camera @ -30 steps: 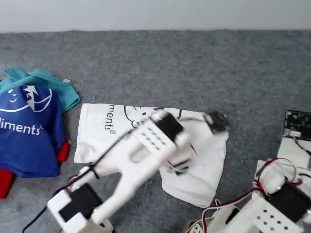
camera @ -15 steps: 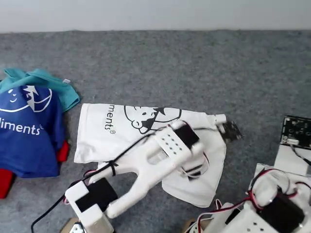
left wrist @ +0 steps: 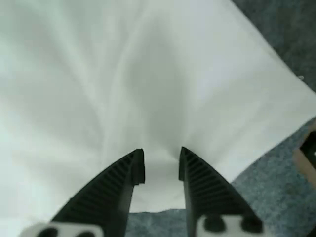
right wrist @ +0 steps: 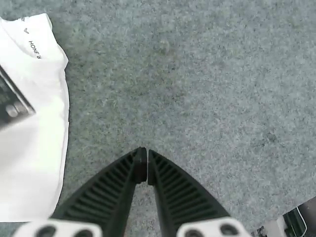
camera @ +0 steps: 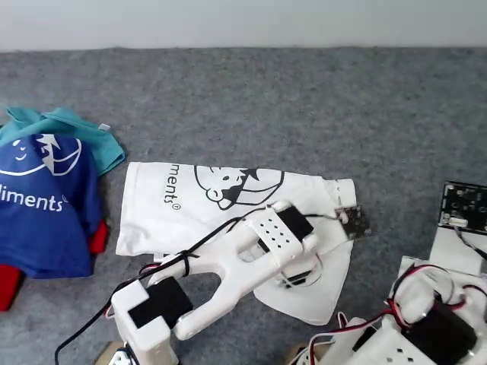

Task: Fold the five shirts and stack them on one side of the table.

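Looking down over the table point(camera: 319, 99), the white shirt point(camera: 190, 205) lies flat near the middle of the grey surface, printed side up. Its near right corner tapers to a loose point beneath the left arm point(camera: 251, 243). Just a narrow gap away at the far left sits the pile: a blue shirt point(camera: 46, 205) on top, with a teal shirt point(camera: 87, 133) and a red shirt point(camera: 7, 285) peeking out from under it. To my eye the white cloth is light, limp and thin. It would sag and crease the moment it is lifted and would slide easily over the felt-like covering, so a pinch at a hem or corner looks the sensible hold, not the slack middle, where only a wrinkle would come up. The left gripper point(left wrist: 162, 165) hangs directly over the shirt's near edge, pointed steeply down. Its jaws are a narrow gap apart with white fabric showing between them; I cannot tell whether the tips touch the cloth. The right arm point(camera: 426, 319) sits drawn in at the near right corner. The right gripper point(right wrist: 143, 165) is closed with nothing in it, aimed at bare grey surface just beside the shirt's edge point(right wrist: 29, 148).
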You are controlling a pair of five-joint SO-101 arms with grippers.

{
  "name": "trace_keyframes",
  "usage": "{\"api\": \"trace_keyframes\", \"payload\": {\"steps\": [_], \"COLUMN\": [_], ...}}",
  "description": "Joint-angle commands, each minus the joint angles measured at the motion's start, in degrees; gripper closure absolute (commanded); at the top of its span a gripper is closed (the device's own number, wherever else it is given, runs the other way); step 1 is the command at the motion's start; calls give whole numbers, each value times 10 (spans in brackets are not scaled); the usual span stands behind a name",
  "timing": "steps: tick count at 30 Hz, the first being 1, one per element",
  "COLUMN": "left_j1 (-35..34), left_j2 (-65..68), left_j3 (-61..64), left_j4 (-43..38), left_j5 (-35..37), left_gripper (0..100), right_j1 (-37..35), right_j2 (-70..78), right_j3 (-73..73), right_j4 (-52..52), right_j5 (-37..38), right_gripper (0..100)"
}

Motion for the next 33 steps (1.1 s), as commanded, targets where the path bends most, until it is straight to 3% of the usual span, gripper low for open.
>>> {"api": "trace_keyframes", "payload": {"steps": [1, 19, 22, 25, 33], "left_j1": [1, 18, 31, 47, 69], "left_j2": [-1, -146, -146, -145, -145], "left_j3": [26, 9, 12, 22, 87], "left_j4": [8, 73, 82, 72, -10], "left_j5": [-16, -15, -16, -15, -30], "left_gripper": [849, 847, 807, 739, 731], "right_j1": [6, 6, 6, 6, 6], "right_j2": [5, 5, 7, 7, 7], "right_j3": [-21, -21, -21, -21, -21], "right_j4": [3, 3, 3, 3, 3], "right_j5": [-4, -4, -4, -6, -4], "right_gripper": [987, 987, 987, 987, 987]}}
